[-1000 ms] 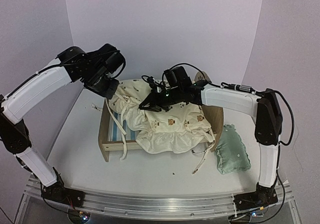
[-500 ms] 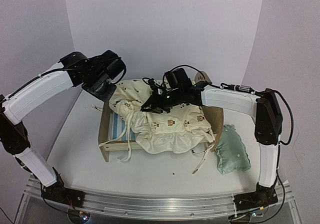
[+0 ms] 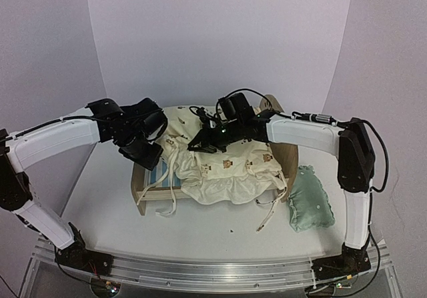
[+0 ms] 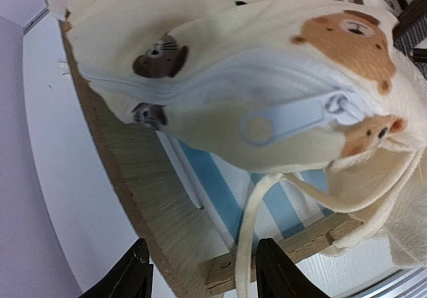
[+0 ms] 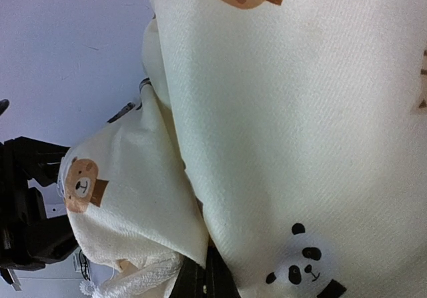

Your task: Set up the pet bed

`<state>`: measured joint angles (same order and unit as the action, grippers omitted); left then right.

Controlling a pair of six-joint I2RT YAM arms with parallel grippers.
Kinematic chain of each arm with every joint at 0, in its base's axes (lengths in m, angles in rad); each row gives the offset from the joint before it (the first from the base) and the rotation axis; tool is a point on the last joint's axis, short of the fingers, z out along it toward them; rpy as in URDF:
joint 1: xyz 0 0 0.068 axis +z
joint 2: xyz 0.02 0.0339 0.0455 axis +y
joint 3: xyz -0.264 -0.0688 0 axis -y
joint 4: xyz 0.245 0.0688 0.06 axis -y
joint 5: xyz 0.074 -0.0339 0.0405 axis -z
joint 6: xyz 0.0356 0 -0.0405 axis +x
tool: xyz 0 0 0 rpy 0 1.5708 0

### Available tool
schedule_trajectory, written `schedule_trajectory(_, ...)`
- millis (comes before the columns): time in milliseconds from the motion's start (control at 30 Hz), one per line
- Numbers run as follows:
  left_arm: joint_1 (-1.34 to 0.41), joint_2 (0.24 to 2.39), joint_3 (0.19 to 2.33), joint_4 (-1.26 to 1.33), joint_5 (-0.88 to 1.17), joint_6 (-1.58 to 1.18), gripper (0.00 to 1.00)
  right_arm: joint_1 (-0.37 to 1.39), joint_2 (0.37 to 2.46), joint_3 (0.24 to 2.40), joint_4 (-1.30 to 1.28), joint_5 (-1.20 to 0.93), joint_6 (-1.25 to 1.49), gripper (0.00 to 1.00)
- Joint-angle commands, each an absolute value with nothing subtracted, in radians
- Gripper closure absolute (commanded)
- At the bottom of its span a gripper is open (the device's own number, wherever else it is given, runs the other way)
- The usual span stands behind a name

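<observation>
Zipper (image 4: 287,118) shows only at left wrist; left hand (image 4: 203,268) open; right hand (image 5: 203,281) pinches cushion (image 5: 300,111).

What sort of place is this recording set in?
Probably a robot lab booth, not a home: plain pale walls close in a white table, two arms are bolted to a metal rail at its near edge, and the pet bed and bear-print cushion look like props.

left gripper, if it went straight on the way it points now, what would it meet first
Most likely the bear-print cushion, whose zipped edge hangs ahead of the open left gripper over the pet bed. A dangling tie may brush it first; depth is hard to judge.
</observation>
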<state>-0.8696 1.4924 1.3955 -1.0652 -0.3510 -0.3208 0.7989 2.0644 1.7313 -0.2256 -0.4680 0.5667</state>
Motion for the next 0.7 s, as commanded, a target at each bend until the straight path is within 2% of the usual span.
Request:
schedule_trajectory(0, -0.868, 1.455, 1.333, -0.924, -0.254, -0.319, 0.48, 0.787, 2.074, 1.743, -0.233, -0.477, 0.564, 1.00)
schedule_trajectory(467, -0.868, 1.495, 1.120, -0.579, -0.193, -0.327, 0.51, 0.788, 2.072, 1.753, -0.233, -0.491, 0.576, 1.00)
schedule_trajectory(667, -0.868, 1.507, 1.078, -0.524, -0.191, -0.320, 0.51, 0.787, 2.071, 1.760, -0.235, -0.495, 0.580, 1.00)
